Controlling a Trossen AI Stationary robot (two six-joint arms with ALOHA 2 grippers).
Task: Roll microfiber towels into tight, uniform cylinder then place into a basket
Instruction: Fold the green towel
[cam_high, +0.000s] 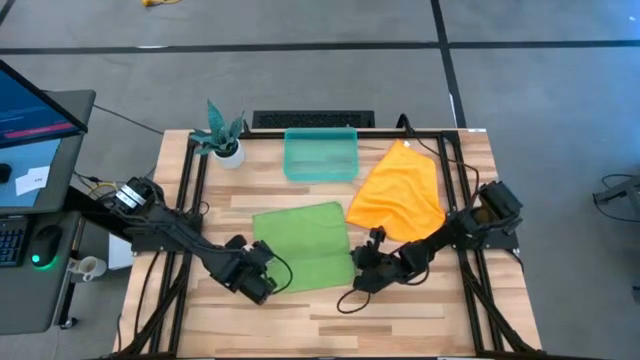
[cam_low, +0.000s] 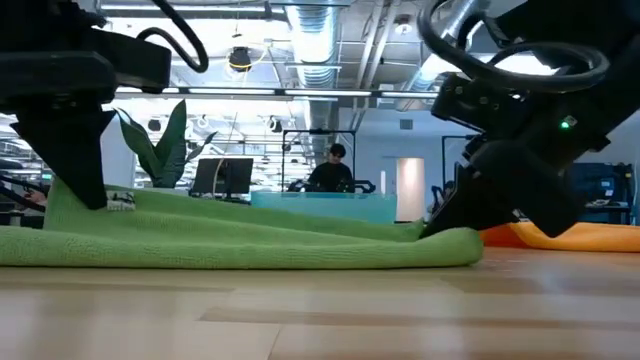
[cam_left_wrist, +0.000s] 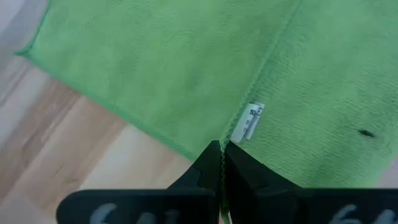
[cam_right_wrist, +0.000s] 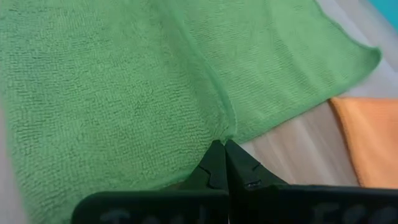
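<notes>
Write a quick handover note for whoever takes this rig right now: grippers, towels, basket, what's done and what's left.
Left gripper: fingers shut on the green towel's near left edge.
Right gripper: fingers shut on its near right edge.
Green towel lies on the table, a fold across it, not rolled.
Orange towel lies loose to the right, untouched.
Basket at the far edge holds no towel.
Left: roll both towels, place in the basket.

Grey floor (cam_high: 300, 70) around wooden desk (cam_high: 400, 310), dark seams crossing it. Potted plant (cam_high: 222, 135) at desk's far corner. Monitor (cam_high: 30, 105) and mouse (cam_high: 42, 240) off to left. Ceiling ducts (cam_low: 310, 30) overhead, person (cam_low: 332, 172) seated in background.
</notes>
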